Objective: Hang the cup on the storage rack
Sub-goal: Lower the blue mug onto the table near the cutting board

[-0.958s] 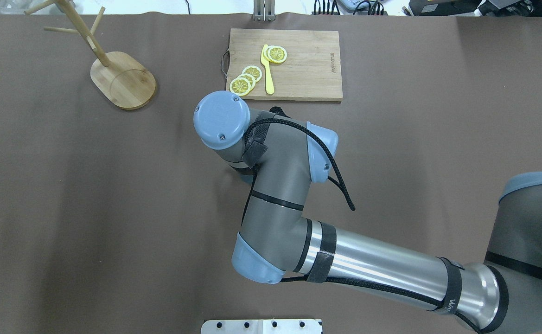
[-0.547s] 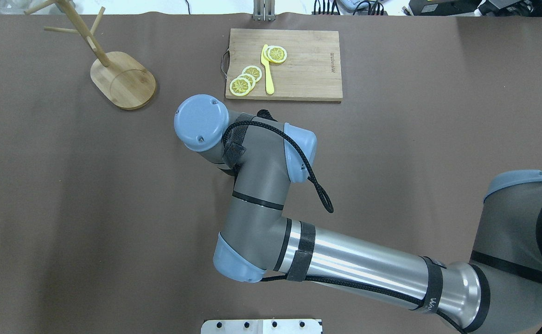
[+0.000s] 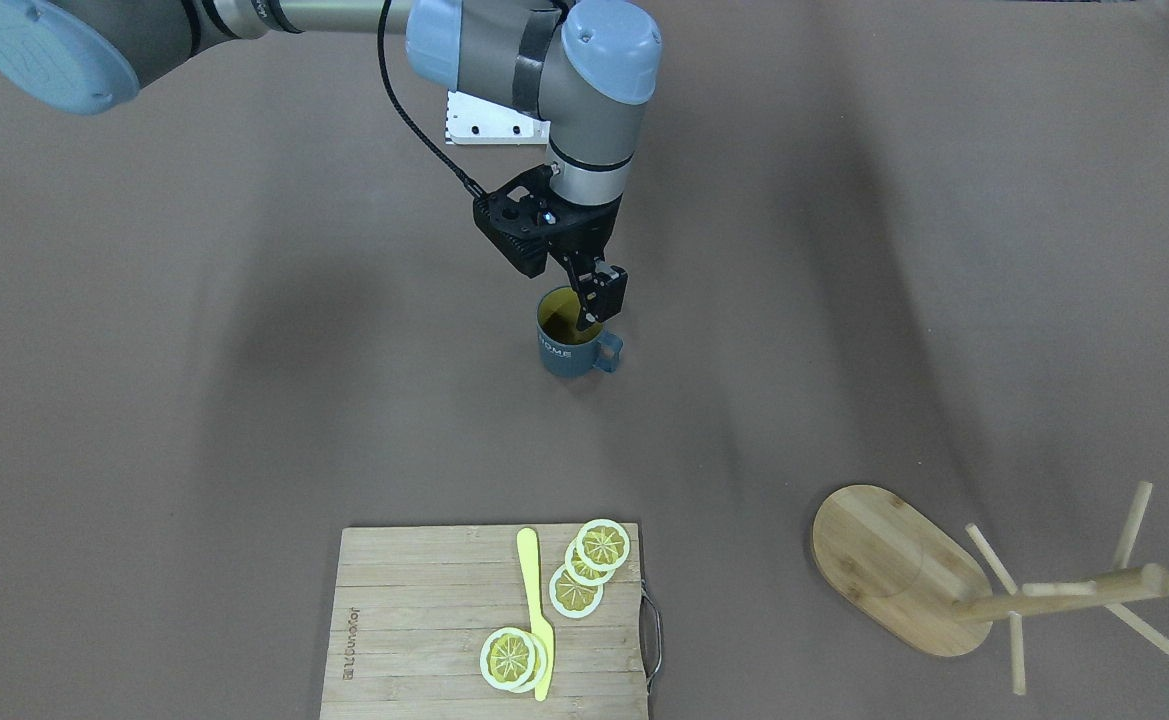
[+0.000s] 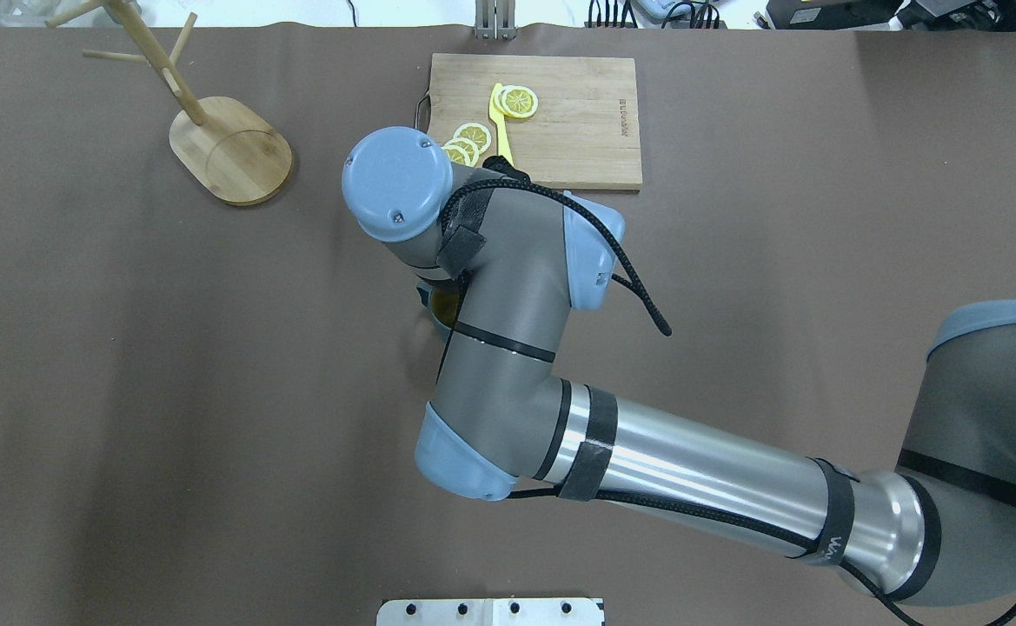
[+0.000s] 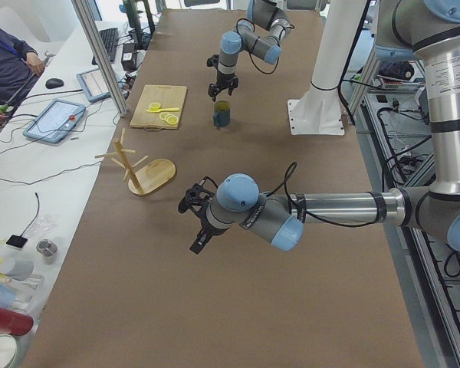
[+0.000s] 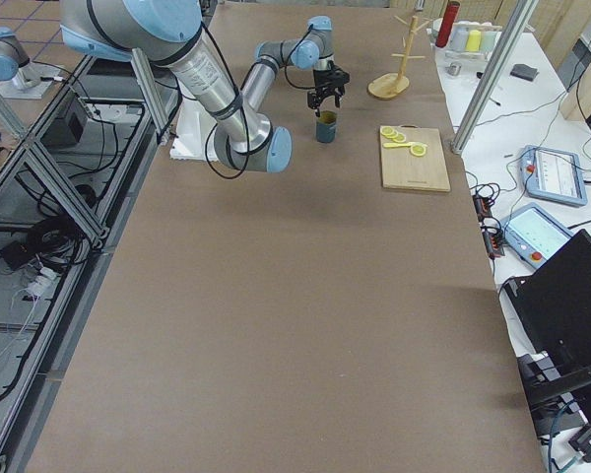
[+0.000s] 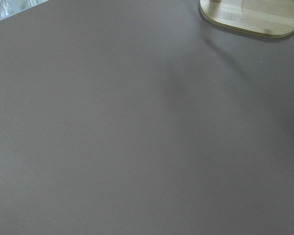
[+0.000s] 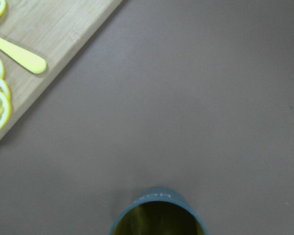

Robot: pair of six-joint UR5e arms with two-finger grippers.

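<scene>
From the table's left end, we meet the left gripper point(image 5: 195, 244) first, hanging above the bare brown table point(image 5: 291, 291). We cannot tell whether its jaws are parted or closed. Beyond it the storage rack point(image 3: 884, 560) stands upright on its oval base, near the operators' edge. Farther along that edge lies the cutting board point(image 3: 414, 620), with lemon slices point(image 3: 602, 545) and a yellow knife point(image 3: 536, 610) on it. Level with the board but nearer the robot, the cup point(image 3: 569, 352) stands upright on the table, well apart from the rack, its handle turned toward the rack's side. The right gripper point(image 3: 592, 300) hangs right over the cup with its jaws parted and its fingertips down at the rim on the handle side. We cannot tell whether they touch it.
</scene>
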